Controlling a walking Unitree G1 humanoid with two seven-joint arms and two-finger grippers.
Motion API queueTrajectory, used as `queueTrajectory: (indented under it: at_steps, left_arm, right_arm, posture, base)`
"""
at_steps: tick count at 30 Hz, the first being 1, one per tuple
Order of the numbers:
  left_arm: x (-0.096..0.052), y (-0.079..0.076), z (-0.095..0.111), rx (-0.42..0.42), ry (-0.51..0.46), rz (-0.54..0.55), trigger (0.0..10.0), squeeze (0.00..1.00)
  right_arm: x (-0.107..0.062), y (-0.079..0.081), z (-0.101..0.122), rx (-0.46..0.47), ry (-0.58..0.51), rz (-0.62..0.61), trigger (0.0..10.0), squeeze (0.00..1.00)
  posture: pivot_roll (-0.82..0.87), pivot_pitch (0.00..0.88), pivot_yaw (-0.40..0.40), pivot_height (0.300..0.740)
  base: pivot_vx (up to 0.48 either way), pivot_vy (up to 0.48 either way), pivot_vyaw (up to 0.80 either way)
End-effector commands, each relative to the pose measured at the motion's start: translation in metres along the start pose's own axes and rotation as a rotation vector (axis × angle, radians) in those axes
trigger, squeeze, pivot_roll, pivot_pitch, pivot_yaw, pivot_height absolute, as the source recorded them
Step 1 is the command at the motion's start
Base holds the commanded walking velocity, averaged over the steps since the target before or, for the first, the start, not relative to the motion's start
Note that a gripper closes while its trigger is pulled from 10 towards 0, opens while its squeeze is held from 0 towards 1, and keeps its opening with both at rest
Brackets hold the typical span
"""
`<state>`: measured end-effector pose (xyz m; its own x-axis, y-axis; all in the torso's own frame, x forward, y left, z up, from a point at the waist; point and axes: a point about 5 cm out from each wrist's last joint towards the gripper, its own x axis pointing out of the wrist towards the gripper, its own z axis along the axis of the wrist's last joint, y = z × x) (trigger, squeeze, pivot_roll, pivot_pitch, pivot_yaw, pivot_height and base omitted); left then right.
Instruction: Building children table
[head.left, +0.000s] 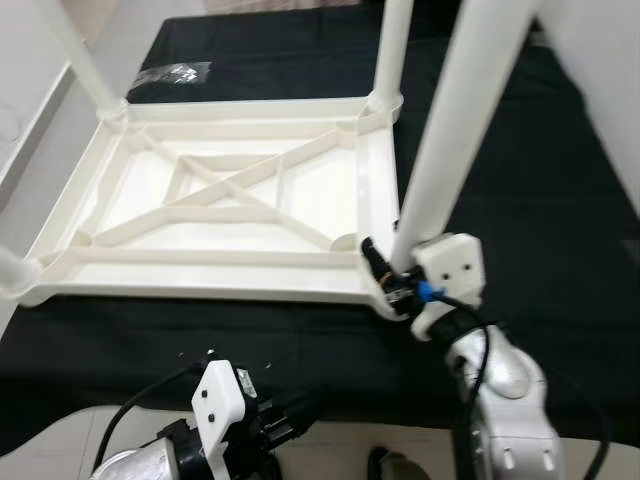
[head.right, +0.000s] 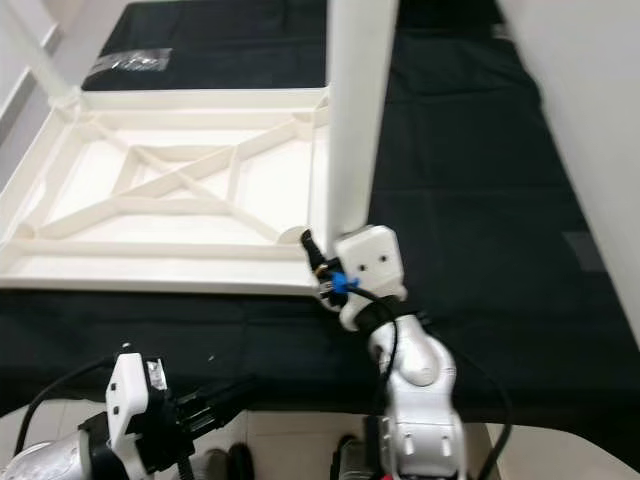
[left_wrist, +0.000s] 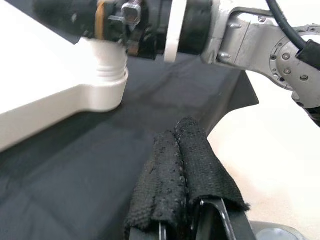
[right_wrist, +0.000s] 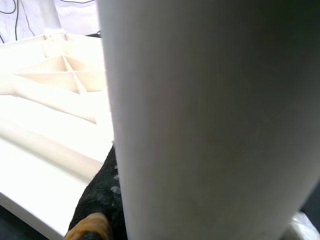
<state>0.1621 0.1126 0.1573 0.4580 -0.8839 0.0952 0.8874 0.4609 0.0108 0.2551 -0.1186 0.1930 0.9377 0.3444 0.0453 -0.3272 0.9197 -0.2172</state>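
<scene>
White plastic tabletop (head.left: 230, 200) lies upside down on black cloth (head.left: 520, 180), ribbed underside up: raised rim, X-shaped cross braces, round sockets at corners. Cloth is matte, slightly wrinkled, draped over the surface; its near edge hangs over a pale floor (left_wrist: 280, 165).

Right hand (head.left: 385, 280) is at the near right corner of the tabletop, clenched around the base of a white leg (head.left: 455, 130). The leg is a smooth, thick tube, tilted, standing in the corner socket. Its top is cut off by the frame. Fingers mostly hidden behind the leg and the white wrist housing (head.left: 452, 265); in the right wrist view the leg blocks nearly everything, only a bit of black knit finger cover (right_wrist: 100, 200) with an orange band shows beside it.

More legs: one at the far right corner (head.left: 392, 50), one at far left (head.left: 80, 60), one at near left (head.left: 10, 270), all cropped; near left one barely visible.

Left hand (left_wrist: 185, 170) hovers low over the cloth's near edge, well apart from the tabletop, fingers pressed together, grasping nothing. Finger covers are black knit fabric.

Strip of clear tape lies on the cloth beyond the tabletop. White wall (head.left: 600, 80) on the right.
</scene>
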Motion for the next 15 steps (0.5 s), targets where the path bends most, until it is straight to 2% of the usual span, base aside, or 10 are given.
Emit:
queueTrajectory:
  at_steps: [1, 2, 3, 5, 6, 8, 9, 10, 13, 15]
  left_arm:
    - [0.001, -0.001, -0.008, -0.012, 0.014, 0.002, 10.0, 0.0]
    - [0.001, -0.001, -0.008, -0.012, 0.014, 0.002, 10.0, 0.0]
    - [0.002, 0.0, -0.008, -0.006, 0.009, 0.009, 10.0, 0.0]
    - [0.003, 0.002, -0.008, 0.001, 0.004, 0.019, 10.0, 0.0]
    - [0.004, 0.003, -0.008, 0.006, 0.001, 0.025, 10.0, 0.0]
    - [0.005, 0.004, -0.008, 0.013, -0.006, 0.036, 10.0, 0.0]
    - [0.005, 0.004, -0.008, 0.013, -0.006, 0.036, 10.0, 0.0]
    - [0.006, 0.004, -0.008, 0.013, -0.009, 0.036, 10.0, 0.0]
    - [0.007, 0.003, -0.009, 0.006, -0.013, 0.027, 10.0, 0.0]
    - [0.008, 0.003, -0.009, 0.005, -0.014, 0.023, 10.0, 0.0]
  right_arm:
    - [0.004, 0.004, -0.039, 0.042, 0.235, 0.004, 3.3, 0.0]
    - [0.004, 0.004, -0.039, 0.042, 0.235, 0.004, 3.3, 0.0]
    - [0.008, 0.005, -0.037, 0.058, 0.222, 0.029, 10.0, 0.0]
    - [0.014, 0.003, -0.031, 0.1, 0.172, 0.092, 10.0, 0.0]
    - [0.017, 0.002, -0.027, 0.128, 0.135, 0.133, 10.0, 1.0]
    - [0.018, -0.002, -0.008, 0.201, 0.036, 0.199, 10.0, 1.0]
    - [0.018, -0.002, -0.008, 0.201, 0.036, 0.199, 10.0, 1.0]
    - [0.015, -0.005, 0.004, 0.219, -0.013, 0.269, 10.0, 1.0]
    - [0.004, -0.02, 0.026, 0.168, -0.107, 0.548, 10.0, 0.96]
    - [0.003, -0.025, 0.028, 0.149, -0.105, 0.577, 10.0, 0.96]
  posture:
    - [0.04, 0.238, 0.017, 0.74]
    - [0.04, 0.238, 0.017, 0.74]
    - [0.03, 0.235, 0.012, 0.74]
    - [0.03, 0.232, 0.008, 0.74]
    - [0.03, 0.232, 0.008, 0.74]
    - [0.02, 0.232, 0.005, 0.74]
    - [0.02, 0.232, 0.005, 0.74]
    - [0.02, 0.232, 0.005, 0.74]
    - [0.03, 0.236, 0.006, 0.74]
    - [0.03, 0.236, 0.006, 0.74]
  base:
    - [0.0, 0.0, 0.0]
    - [0.0, 0.0, 0.0]
    - [0.0, 0.0, 0.0]
    - [0.0, 0.0, 0.0]
    - [0.0, 0.0, 0.0]
    - [0.0, 0.0, 0.0]
    - [0.0, 0.0, 0.0]
    - [0.0, 0.0, 0.0]
    - [0.0, 0.0, 0.0]
    - [0.0, 0.0, 0.0]
